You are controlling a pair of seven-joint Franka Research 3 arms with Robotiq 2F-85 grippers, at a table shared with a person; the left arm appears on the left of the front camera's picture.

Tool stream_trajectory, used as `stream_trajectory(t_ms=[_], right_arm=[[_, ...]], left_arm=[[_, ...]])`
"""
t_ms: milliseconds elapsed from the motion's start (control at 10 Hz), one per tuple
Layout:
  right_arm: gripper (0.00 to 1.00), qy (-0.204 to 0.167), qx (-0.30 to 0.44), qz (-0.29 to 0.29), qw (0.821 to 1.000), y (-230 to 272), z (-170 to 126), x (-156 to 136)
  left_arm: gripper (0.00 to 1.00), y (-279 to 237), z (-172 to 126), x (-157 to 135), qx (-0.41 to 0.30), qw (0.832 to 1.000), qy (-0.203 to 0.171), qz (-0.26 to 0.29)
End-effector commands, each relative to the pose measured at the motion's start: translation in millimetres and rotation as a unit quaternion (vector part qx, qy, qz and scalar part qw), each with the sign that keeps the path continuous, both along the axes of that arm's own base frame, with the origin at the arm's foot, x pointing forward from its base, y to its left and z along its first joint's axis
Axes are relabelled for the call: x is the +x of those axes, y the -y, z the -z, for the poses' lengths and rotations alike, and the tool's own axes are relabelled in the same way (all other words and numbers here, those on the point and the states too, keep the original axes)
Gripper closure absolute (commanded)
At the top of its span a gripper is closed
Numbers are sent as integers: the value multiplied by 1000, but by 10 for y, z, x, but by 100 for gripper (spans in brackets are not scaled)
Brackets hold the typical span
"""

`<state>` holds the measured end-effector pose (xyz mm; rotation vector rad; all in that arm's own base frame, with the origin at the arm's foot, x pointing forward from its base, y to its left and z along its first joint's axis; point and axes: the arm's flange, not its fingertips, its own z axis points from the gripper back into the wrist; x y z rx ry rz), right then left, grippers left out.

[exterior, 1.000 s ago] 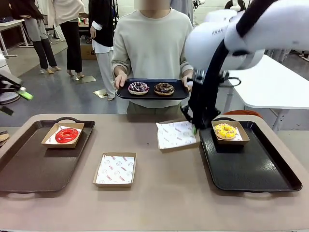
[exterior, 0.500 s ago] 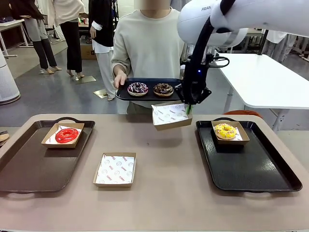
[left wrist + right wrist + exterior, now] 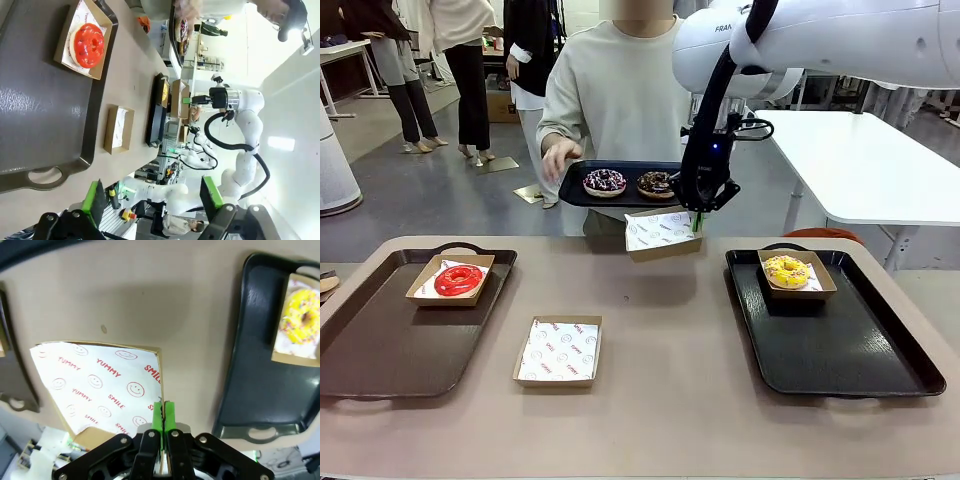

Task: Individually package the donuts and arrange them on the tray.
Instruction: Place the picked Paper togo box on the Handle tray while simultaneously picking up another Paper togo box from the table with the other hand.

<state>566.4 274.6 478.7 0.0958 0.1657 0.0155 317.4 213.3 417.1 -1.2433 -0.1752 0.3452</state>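
Observation:
My right gripper (image 3: pixel 697 216) (image 3: pixel 163 416) is shut on the rim of a paper-lined cardboard box (image 3: pixel 662 233) (image 3: pixel 100 385), held in the air just below the person's black tray (image 3: pixel 620 197). That tray carries a sprinkled donut (image 3: pixel 605 181) and a chocolate donut (image 3: pixel 656 184). A yellow donut (image 3: pixel 787 270) (image 3: pixel 302 317) sits boxed on the right tray (image 3: pixel 830 345). A red donut (image 3: pixel 458 279) (image 3: pixel 88 45) sits boxed on the left tray (image 3: pixel 390 340). My left gripper (image 3: pixel 152 197) hangs open and empty off to the left, out of the front view.
Another empty paper-lined box (image 3: pixel 558 350) (image 3: pixel 118 129) lies on the table between the two trays. The person stands at the far edge, one hand (image 3: pixel 558 157) lifted by the tray's left end. A white table (image 3: pixel 880 170) stands behind on the right.
My right gripper has lifted the empty box off the table and carried it up and left to the person's tray. The person's hand has come off the tray's left end.

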Motion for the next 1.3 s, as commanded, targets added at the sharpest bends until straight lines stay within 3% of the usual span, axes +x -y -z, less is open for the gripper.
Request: stream_trajectory(t_ms=[0,400,500,1200], right_arm=[[100,-1,-18,21,1000,-39,-15,150],[100,2,-28,41,999,-29,64,284],[100,0,-3,29,1000,28,54,179],[100,0,-3,29,1000,28,54,179]], left_arm=[[0,42,33,8,-5,1000,8,-7],[0,35,44,22,6,1000,5,-7],[0,40,22,26,5,1000,-5,3],[0,40,22,26,5,1000,-5,3]])
